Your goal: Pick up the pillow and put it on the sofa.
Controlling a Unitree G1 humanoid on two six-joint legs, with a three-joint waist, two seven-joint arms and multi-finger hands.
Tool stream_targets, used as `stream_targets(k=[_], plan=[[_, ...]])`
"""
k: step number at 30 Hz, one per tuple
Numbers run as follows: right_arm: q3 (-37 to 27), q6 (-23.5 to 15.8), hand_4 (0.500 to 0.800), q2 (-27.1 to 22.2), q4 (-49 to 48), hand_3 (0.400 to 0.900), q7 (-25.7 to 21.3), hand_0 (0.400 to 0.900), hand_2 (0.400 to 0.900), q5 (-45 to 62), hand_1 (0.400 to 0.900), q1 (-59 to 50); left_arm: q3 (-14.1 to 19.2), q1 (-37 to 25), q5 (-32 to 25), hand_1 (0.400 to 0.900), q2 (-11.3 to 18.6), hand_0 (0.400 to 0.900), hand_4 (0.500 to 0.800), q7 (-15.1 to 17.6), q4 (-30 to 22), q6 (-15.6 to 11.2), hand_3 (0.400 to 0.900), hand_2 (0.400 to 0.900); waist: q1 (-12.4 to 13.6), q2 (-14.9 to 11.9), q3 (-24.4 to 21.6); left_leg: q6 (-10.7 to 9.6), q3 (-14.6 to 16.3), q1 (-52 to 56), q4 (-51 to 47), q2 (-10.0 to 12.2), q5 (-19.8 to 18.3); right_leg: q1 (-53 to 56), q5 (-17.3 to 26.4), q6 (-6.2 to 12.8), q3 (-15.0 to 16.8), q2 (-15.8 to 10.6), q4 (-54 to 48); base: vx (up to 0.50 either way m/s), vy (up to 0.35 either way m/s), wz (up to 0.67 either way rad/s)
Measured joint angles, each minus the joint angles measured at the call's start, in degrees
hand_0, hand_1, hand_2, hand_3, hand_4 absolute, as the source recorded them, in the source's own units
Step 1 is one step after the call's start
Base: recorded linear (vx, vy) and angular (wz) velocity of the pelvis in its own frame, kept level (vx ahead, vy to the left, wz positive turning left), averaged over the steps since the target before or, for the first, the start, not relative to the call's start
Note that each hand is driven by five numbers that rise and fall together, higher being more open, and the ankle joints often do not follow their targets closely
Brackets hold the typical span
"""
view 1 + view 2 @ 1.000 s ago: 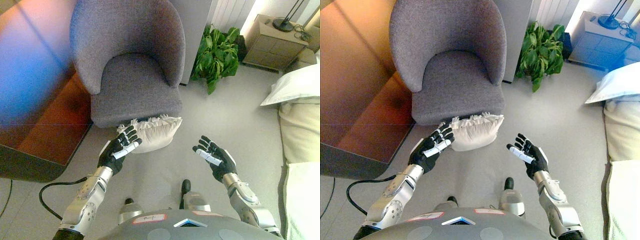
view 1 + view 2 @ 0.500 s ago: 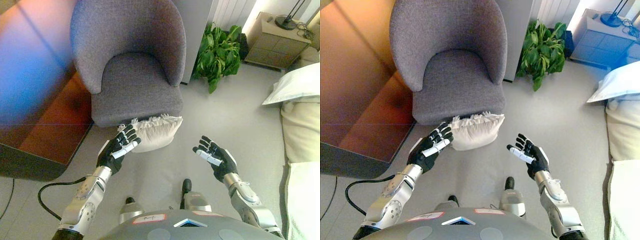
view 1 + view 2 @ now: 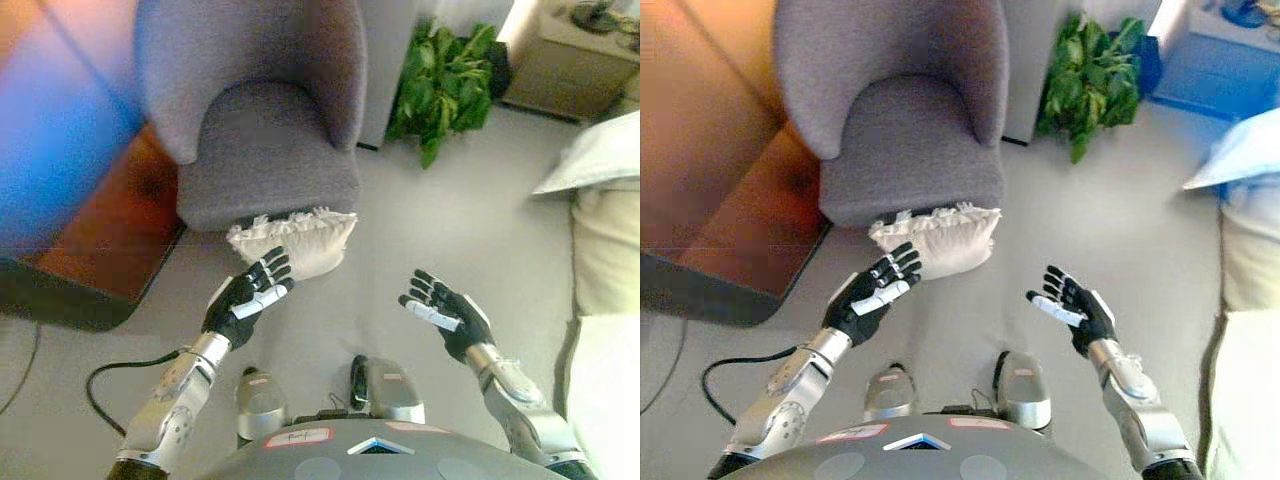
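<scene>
pillow (image 3: 293, 244): cream, fringed, on floor against sofa front
sofa (image 3: 262, 120): grey woven, rounded back
left hand (image 3: 247, 299): open, empty
right hand (image 3: 446, 313): open, empty

Grey floor (image 3: 440, 230); green plant (image 3: 443, 85); wooden cabinet (image 3: 565, 65).

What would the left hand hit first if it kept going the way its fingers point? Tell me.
Probably the pillow: the left hand is open, its fingers aimed up at the pillow's near edge, which lies on the floor against the grey chair. Depth is uncertain.
</scene>
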Motion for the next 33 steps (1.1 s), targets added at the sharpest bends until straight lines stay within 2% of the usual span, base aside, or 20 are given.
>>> stream_targets(k=[1, 2, 3, 4, 6, 7, 9, 13, 14, 15, 17, 18, 21, 24, 26, 27, 28, 29, 31, 33], plan=[[-0.02, -0.14, 0.800, -0.48, 0.05, 0.900, 0.49, 0.900, 0.900, -0.02, 0.900, -0.11, -0.01, -0.07, -0.01, 0.900, -0.52, 0.900, 0.800, 0.03, 0.41, -0.13, 0.900, 0.900, 0.30, 0.86, 0.16, 0.09, 0.08, 1.08, -3.93, -1.25, -0.02, 0.62, 1.83, 1.08, 0.34, 1.27, -4.78, 0.42, 0.130, -0.58], [-0.64, -0.80, 0.800, -2.00, -0.34, 0.900, 1.24, 0.900, 0.900, -0.01, 0.900, 0.20, -0.14, 0.50, -0.14, 0.900, -2.72, 0.900, 0.800, 0.09, 0.72, -0.66, 0.900, 0.900, 1.77, 5.69, 0.31, 0.89, -0.78, 2.28, -6.01, 1.71, -1.55, 1.32, 1.15, 0.66, -2.48, 4.69, -4.09, 0.42, 0.129, -0.49], [-0.64, -1.13, 0.800, -0.83, 0.38, 0.900, 2.26, 0.900, 0.900, -0.07, 0.900, -0.14, 0.13, 0.88, -0.71, 0.900, -2.16, 0.900, 0.800, 0.00, 0.06, -1.89, 0.900, 0.900, 2.98, 4.74, 1.49, -1.68, -0.25, 5.15, -7.21, 1.78, -0.78, 1.86, -1.01, -0.81, -4.64, 4.53, 1.70, 0.37, 0.118, -0.27], [0.40, -1.05, 0.800, 1.24, 1.39, 0.900, 2.44, 0.900, 0.900, -0.04, 0.900, -0.74, 0.88, -0.03, -0.78, 0.900, -1.17, 0.900, 0.800, 0.20, 1.78, -2.60, 0.900, 0.900, 4.63, 2.05, 3.55, -2.80, 0.97, 5.58, -4.34, 1.43, -1.14, 2.88, -4.44, -1.34, -3.73, 3.59, 2.50, 0.39, 0.124, -0.18], [2.59, -0.95, 0.800, 2.87, 2.09, 0.900, 2.88, 0.900, 0.900, -0.02, 0.900, -0.50, 1.16, -0.86, -0.73, 0.900, -0.74, 0.900, 0.800, 0.45, 4.30, -2.56, 0.900, 0.900, 5.38, -1.47, 5.58, -4.51, 1.04, -1.92, 9.16, 3.06, -3.88, 7.00, -2.62, -2.46, -0.80, 4.03, -2.48, 0.41, 0.122, -0.18], [2.71, -1.37, 0.800, 2.76, 1.66, 0.900, 3.23, 0.900, 0.900, 0.00, 0.900, 0.54, 0.78, 0.73, -0.73, 0.900, -0.76, 0.900, 0.800, 0.00, 3.86, -2.82, 0.900, 0.900, 5.49, -2.09, 4.68, -4.26, 1.62, -3.44, 5.33, 3.12, -3.46, 8.34, -1.57, -2.45, -0.73, 4.13, -5.66, 0.44, 0.123, -0.21], [1.51, -1.67, 0.800, 2.10, 1.86, 0.900, 3.69, 0.900, 0.900, 0.00, 0.900, 0.51, -0.50, 1.26, -0.71, 0.900, -1.02, 0.900, 0.800, -0.41, 3.97, -3.00, 0.900, 0.900, 5.23, -0.65, 4.38, -2.93, 2.18, -4.93, -0.71, 4.06, -2.37, 10.91, -0.19, -2.33, -1.19, 4.71, -9.60, 0.44, 0.126, -0.12], [-0.55, -1.63, 0.800, 1.35, 1.77, 0.900, 3.78, 0.900, 0.900, 0.08, 0.900, 1.68, -0.83, 0.20, -1.12, 0.900, -1.16, 0.900, 0.800, -0.29, 3.98, -3.04, 0.900, 0.900, 5.11, 1.69, 2.89, -1.52, 4.07, -5.69, 1.42, 4.46, -2.40, 13.49, -0.69, -0.92, -3.53, 2.83, -9.72, 0.43, 0.174, 0.04], [-0.31, -1.52, 0.800, 1.06, 1.36, 0.900, 3.86, 0.900, 0.900, 0.10, 0.900, 1.82, -0.83, -0.28, -1.13, 0.900, -1.14, 0.900, 0.800, -0.31, 3.93, -3.11, 0.900, 0.900, 5.47, 1.68, 2.26, -0.70, 4.17, -5.95, 3.29, 3.95, -2.81, 13.47, -0.96, -0.29, -3.95, 1.69, -9.75, 0.33, 0.166, 0.01], [-0.11, -1.28, 0.800, 0.45, -0.14, 0.900, 3.99, 0.900, 0.900, 0.18, 0.900, 2.16, -0.75, -0.48, -1.13, 0.900, -1.17, 0.900, 0.800, -0.44, 3.83, -3.17, 0.900, 0.900, 5.54, 2.32, 1.21, 1.75, 3.94, -6.43, 3.86, 3.10, -2.36, 14.18, -0.95, 2.21, -5.26, 0.15, -10.42, 0.35, 0.188, 0.01], [1.05, -0.92, 0.800, 1.37, -1.78, 0.900, 4.04, 0.900, 0.900, 0.29, 0.900, 3.07, 0.14, -0.93, -1.12, 0.900, 0.05, 0.900, 0.800, -0.39, 3.90, -3.13, 0.900, 0.900, 4.87, -0.81, 0.75, 4.25, 4.98, -6.05, 5.02, 0.12, -2.12, 14.22, -2.37, 5.58, -7.33, -4.64, -6.40, 0.40, 0.237, 0.04], [1.18, -0.56, 0.800, 2.55, -2.69, 0.900, 4.22, 0.900, 0.900, 0.30, 0.900, 4.06, 1.03, -1.37, -1.11, 0.900, 0.77, 0.900, 0.800, -0.44, 3.75, -3.08, 0.900, 0.900, 4.71, -3.22, -0.20, 4.57, 4.97, -5.97, 6.27, -1.76, -2.72, 15.06, -2.66, 6.67, -8.65, -6.60, -6.71, 0.38, 0.247, 0.08], [0.92, -0.32, 0.800, 4.01, -3.16, 0.900, 3.80, 0.900, 0.900, 0.26, 0.900, 3.18, 2.66, -2.81, -1.10, 0.900, 1.50, 0.900, 0.800, -0.47, 3.66, -2.67, 0.900, 0.900, 5.33, -4.52, -0.71, 5.55, 4.97, -6.27, 7.81, -4.29, -5.24, 15.81, -1.37, 8.48, -10.09, -8.22, -6.84, 0.34, 0.279, 0.11], [0.81, -0.25, 0.800, 4.33, -3.64, 0.900, 3.57, 0.900, 0.900, -1.48, 0.900, 1.07, 3.11, -3.44, -1.06, 0.900, 1.65, 0.900, 0.800, -0.98, 3.71, -2.51, 0.900, 0.900, 5.49, -4.27, -0.91, 6.38, 4.53, -5.29, 7.10, -6.51, -6.60, 14.69, -0.93, 9.48, -9.90, -10.26, -1.88, 0.32, 0.326, 0.34], [0.89, -0.27, 0.800, 4.20, -4.08, 0.900, 2.32, 0.900, 0.900, -3.64, 0.900, 0.05, 2.07, -3.58, -0.88, 0.900, 1.92, 0.900, 0.800, -1.34, 3.90, -1.66, 0.900, 0.900, 4.93, -3.08, -1.16, 8.06, 3.19, -4.52, 6.36, -8.02, -7.34, 8.93, 0.56, 10.11, -9.27, -13.13, 10.44, 0.26, 0.200, 0.27], [1.19, -0.27, 0.800, 4.13, -4.45, 0.900, 1.45, 0.900, 0.900, -4.63, 0.900, 0.12, 1.62, -3.31, -0.62, 0.900, 2.13, 0.900, 0.800, -1.50, 3.83, -1.44, 0.900, 0.900, 4.59, -2.58, -1.50, 8.55, 2.73, -3.47, 5.20, -8.41, -8.01, 6.53, 3.49, 10.08, -7.77, -14.19, 15.69, 0.25, 0.088, 0.25], [1.74, -0.32, 0.800, 4.19, -4.48, 0.900, 0.77, 0.900, 0.900, -5.18, 0.900, -0.01, 1.59, -3.00, -0.63, 0.900, 2.38, 0.900, 0.800, -1.49, 3.85, -1.39, 0.900, 0.900, 4.32, -2.26, -1.76, 9.47, 2.43, -2.49, 4.21, -8.64, -7.80, 5.17, 5.39, 8.81, -7.65, -15.17, 19.11, 0.24, -0.003, 0.24], [2.53, -0.41, 0.800, 4.27, -4.48, 0.900, 0.10, 0.900, 0.900, -5.20, 0.900, 0.07, 1.62, -2.89, -0.66, 0.900, 3.03, 0.900, 0.800, -1.44, 3.85, -1.15, 0.900, 0.900, 4.17, -2.07, -2.15, 9.86, 2.28, -1.92, 3.20, -9.10, -7.77, 3.68, 5.05, 8.84, -7.68, -15.55, 21.32, 0.25, -0.080, 0.31], [3.07, -0.75, 0.800, 4.44, -4.53, 0.900, 0.15, 0.900, 0.900, -5.78, 0.900, 0.18, 1.97, -2.91, -0.71, 0.900, 4.06, 0.900, 0.800, -1.05, 3.84, -0.53, 0.900, 0.900, 4.14, -2.03, -2.41, 10.47, 2.11, -0.62, 1.38, -9.37, -7.56, 1.50, 3.77, 7.96, -8.87, -14.88, 19.71, 0.22, -0.178, 0.37], [2.93, -1.65, 0.800, 4.04, -4.58, 0.900, 0.15, 0.900, 0.900, -8.44, 0.900, 1.00, 1.84, -2.79, -0.72, 0.900, 4.51, 0.900, 0.800, -0.61, 3.84, 0.37, 0.900, 0.900, 2.53, -1.53, -2.53, 10.75, 1.21, -0.39, 0.74, -9.43, -7.44, 0.44, 3.88, 7.95, -10.33, -14.54, 13.81, 0.20, -0.250, 0.38]])
